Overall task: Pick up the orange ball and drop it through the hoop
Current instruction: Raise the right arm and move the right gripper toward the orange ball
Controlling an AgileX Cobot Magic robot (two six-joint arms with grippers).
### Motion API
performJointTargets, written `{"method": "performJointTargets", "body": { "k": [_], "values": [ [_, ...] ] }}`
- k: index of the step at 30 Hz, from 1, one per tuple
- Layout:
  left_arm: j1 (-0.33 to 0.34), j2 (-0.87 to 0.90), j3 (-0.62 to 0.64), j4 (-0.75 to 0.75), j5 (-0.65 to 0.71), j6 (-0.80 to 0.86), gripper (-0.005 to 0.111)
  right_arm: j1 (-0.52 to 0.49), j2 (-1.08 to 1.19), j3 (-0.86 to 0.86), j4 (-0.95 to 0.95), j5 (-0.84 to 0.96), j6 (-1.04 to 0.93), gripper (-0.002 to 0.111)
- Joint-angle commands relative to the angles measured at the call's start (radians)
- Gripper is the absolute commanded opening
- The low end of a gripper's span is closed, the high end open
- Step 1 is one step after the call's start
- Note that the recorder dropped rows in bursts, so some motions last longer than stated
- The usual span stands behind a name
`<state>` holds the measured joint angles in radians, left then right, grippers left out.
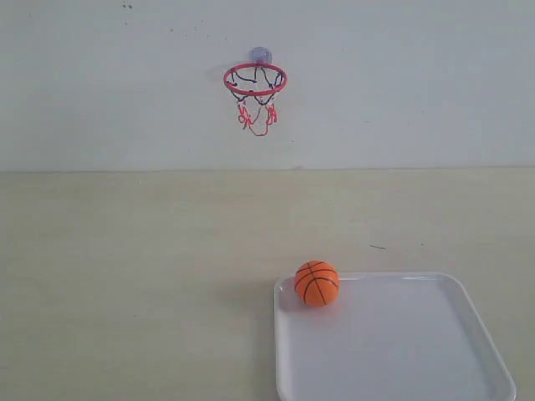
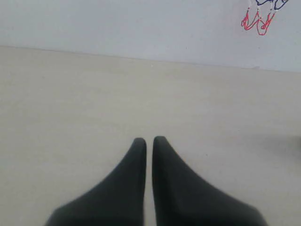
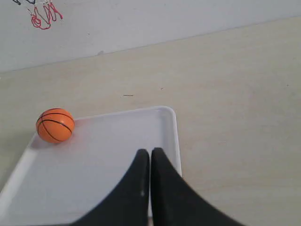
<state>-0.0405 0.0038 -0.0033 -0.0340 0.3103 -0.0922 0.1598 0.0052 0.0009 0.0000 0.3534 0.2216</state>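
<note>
The orange ball (image 1: 317,283) rests in the far left corner of a white tray (image 1: 418,368); the right wrist view shows the ball (image 3: 55,125) well off to one side of my right gripper (image 3: 150,151), which is shut and empty over the tray (image 3: 94,179). The hoop (image 1: 255,80), red ring with black and red net under a clear suction cup, sticks to the back wall. Only its net tips (image 2: 257,21) show in the left wrist view. My left gripper (image 2: 149,140) is shut, empty, above bare tabletop. Neither arm appears in the exterior view.
A pale wooden tabletop (image 1: 134,276) runs back to the white wall (image 1: 401,83). The tray occupies the front right of the table. A small dark mark (image 1: 378,247) lies on the table behind the tray.
</note>
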Motion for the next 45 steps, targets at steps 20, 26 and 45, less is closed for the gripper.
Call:
{"method": "performJointTargets", "body": {
  "k": [20, 26, 45],
  "values": [
    [-0.001, -0.004, 0.003, 0.001, -0.003, -0.005, 0.004, 0.001, -0.005, -0.048, 0.197, -0.849, -0.033, 0.0],
    [-0.001, -0.004, 0.003, 0.001, -0.003, -0.005, 0.004, 0.001, 0.274, -0.3, 0.223, -0.219, -0.132, 0.0],
    [-0.001, -0.004, 0.003, 0.001, -0.003, -0.005, 0.004, 0.001, 1.091, -0.525, 0.992, 0.492, -1.023, 0.0]
  ]
}}
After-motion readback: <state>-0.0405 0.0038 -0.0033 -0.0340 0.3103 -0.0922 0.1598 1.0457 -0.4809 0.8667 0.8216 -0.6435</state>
